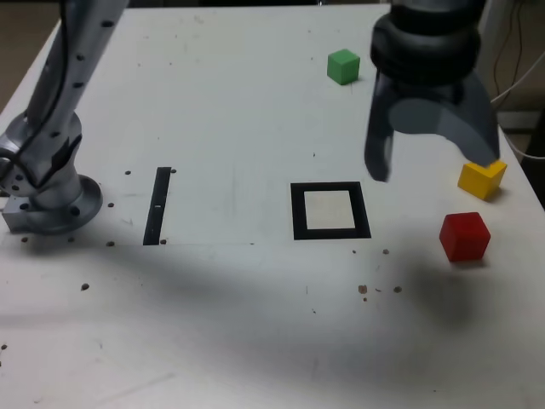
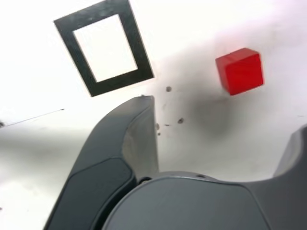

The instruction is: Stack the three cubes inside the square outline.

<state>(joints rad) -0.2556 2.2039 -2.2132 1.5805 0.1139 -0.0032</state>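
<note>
On the right side of the exterior view, red cube sits on the white tabletop, nearest the camera of the three. Yellow cube just beyond it, apart, turned at an angle; its upper edge meets a fingertip in the picture, contact not readable. Green cube well apart, toward the far edge. Square outline, black with off-white centre, flat, left of red; no cube within its border. Narrow black strip farther left, then the arm's round base.

End effector held above the tabletop, fingers spread wide, nothing gripped. It screens part of the surface between green and yellow. Wrist view: red cube and outline both unobstructed, dark specks between them and the fingers. Thin pale cable past the tabletop's right edge. Containers: none seen.
</note>
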